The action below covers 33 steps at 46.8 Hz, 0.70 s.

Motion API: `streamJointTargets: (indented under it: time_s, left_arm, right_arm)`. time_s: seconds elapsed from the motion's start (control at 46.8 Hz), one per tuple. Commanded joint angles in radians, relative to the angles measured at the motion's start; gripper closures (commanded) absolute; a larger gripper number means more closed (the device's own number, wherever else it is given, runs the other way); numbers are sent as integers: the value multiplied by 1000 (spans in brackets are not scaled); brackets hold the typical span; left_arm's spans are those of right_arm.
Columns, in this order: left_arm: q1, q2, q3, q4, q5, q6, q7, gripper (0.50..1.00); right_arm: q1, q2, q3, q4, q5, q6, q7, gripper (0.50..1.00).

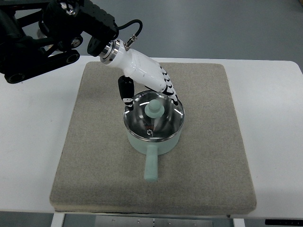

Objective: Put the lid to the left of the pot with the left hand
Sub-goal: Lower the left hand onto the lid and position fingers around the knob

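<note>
A mint-green pot [142, 144] stands in the middle of the grey mat [94, 156], its straight handle [151, 165] pointing toward the near edge. The glass lid [156, 126] with a mint knob [154, 109] sits on the pot. My left hand [150, 100], white with black-banded fingers, reaches in from the upper left over the lid's far rim. Its thumb [126, 92] hangs at the left rim and its fingers [169, 91] lie along the far right rim, behind the knob. The fingers are spread and do not close on the knob. The right arm is out of view.
The mat lies on a white table [28, 142]. Bare mat shows left of the pot [90, 123] and right of it. The black left arm [52, 33] crosses the upper left corner.
</note>
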<state>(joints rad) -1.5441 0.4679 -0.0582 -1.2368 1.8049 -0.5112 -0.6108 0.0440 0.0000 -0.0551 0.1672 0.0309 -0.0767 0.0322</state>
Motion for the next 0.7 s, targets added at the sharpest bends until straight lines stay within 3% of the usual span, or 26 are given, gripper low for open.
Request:
streamJointTargets:
  time_s: [0.0, 0.683]
  left_arm:
    - [4, 0, 3, -3, 1, -1, 0, 506]
    - [2, -26, 20, 23, -2, 37, 0, 508]
  right_arm:
    - [1, 0, 0, 0, 0, 0, 0, 579]
    - [1, 0, 0, 0, 0, 0, 0, 579]
